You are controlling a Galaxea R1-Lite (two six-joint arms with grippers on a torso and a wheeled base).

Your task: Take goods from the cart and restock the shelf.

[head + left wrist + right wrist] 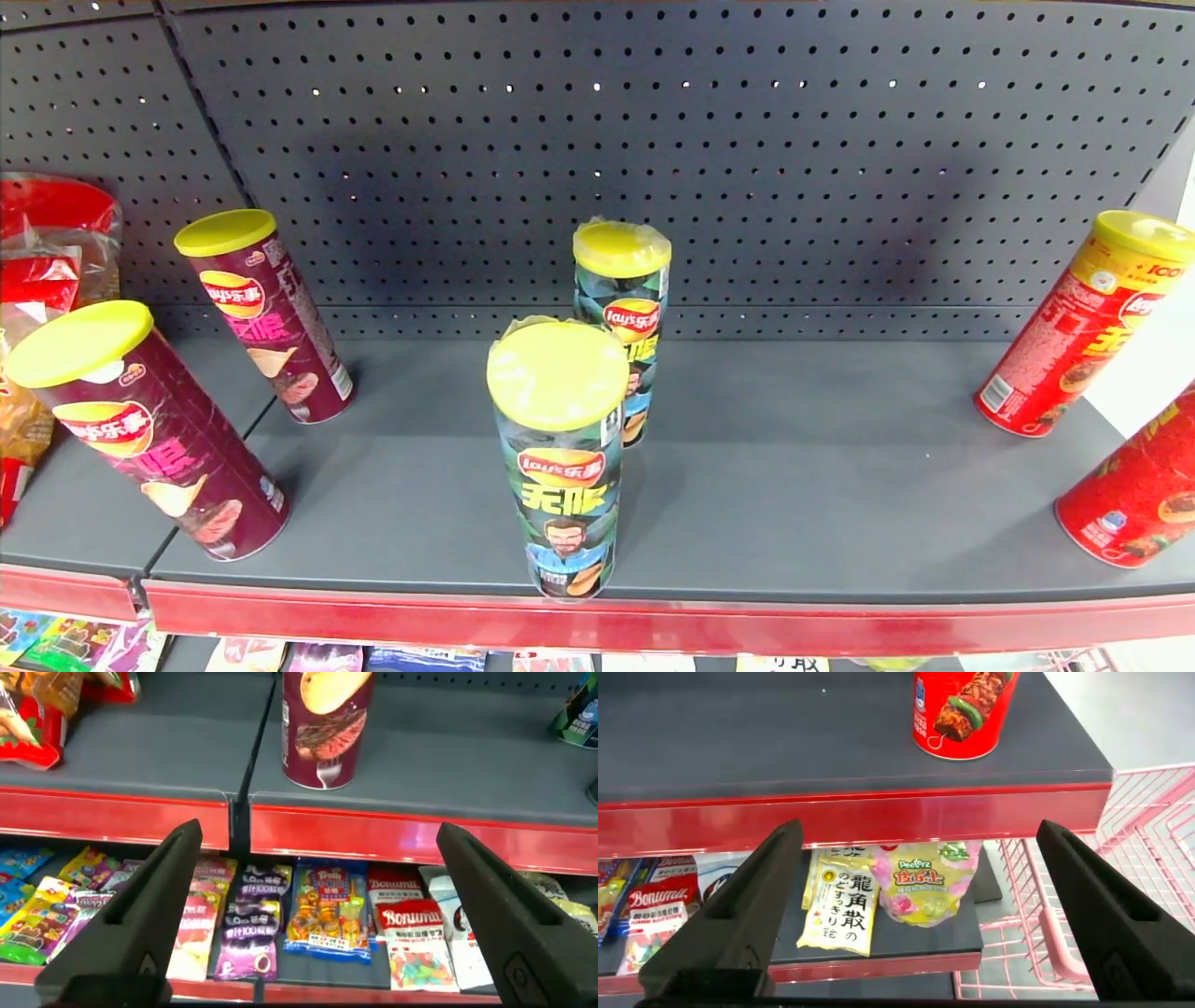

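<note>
Left gripper (318, 835): fingers spread wide, nothing between them. It hangs in front of the red front lip (392, 829) of the grey metal shelf deck (794, 448), just below a maroon cylindrical chip canister with a yellow lid (325, 728) standing near the edge.

Right gripper (920, 831): fingers likewise spread and empty. It is level with the same lip, below a red cylindrical chip canister (962, 714) at the deck's right end.

The pink wire cart (1148, 849) stands beside that end of the shelf, lower than the deck and nearest the right arm. Its contents cannot be seen.

Two teal cylindrical canisters with yellow lids (560, 467) stand one behind the other at mid-deck, with bare deck on either side. Flat snack packets (327, 915) line the shelf below.

Step in hand, as judged: fetch the next item from the cart.
- Use the right arm.
- Back the gripper off from the lip before lowering it, so the fingers pass the deck edge and the cart wire.
- Grip a canister across its body, upright.
- Place it into a bare gap, well apart from its neighbours, since tall canisters tip easily.
</note>
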